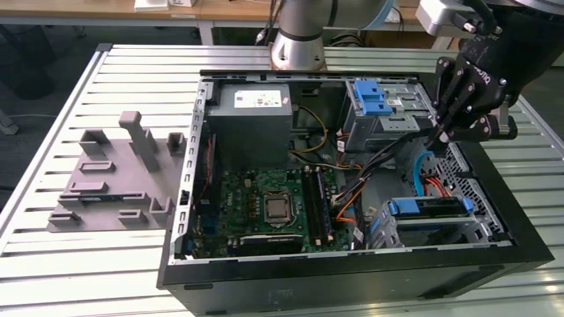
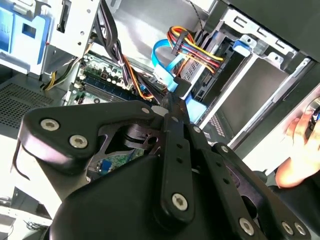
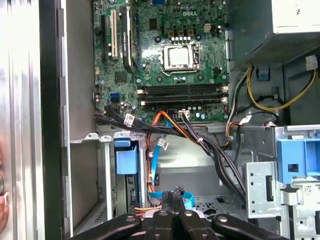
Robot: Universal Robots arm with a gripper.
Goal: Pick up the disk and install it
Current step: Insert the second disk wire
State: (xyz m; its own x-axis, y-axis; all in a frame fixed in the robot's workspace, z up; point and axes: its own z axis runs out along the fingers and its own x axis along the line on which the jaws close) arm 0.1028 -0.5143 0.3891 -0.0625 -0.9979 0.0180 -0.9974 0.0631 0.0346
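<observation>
The disk (image 1: 429, 207) stands on edge in the lower drive bay at the case's front corner, on the exterior view's right; its blue bracket faces up. Its blue end (image 3: 126, 162) also shows in the first wrist view, between the bay's metal walls. My black gripper (image 1: 438, 137) hangs above the case's right side, over the cables and higher than the bay. Its fingers are shut together with nothing between them, as seen in both wrist views (image 3: 173, 196) (image 2: 170, 102). The gripper is apart from the disk.
The open computer case (image 1: 189, 198) lies on a slatted metal table. Inside are the motherboard (image 1: 273, 205), a grey power supply (image 1: 255, 109), a metal cage with a blue latch (image 1: 379, 99) and cable bundles (image 3: 200, 142). A grey fixture (image 1: 115, 178) sits left. A person's hand (image 2: 300, 150) is nearby.
</observation>
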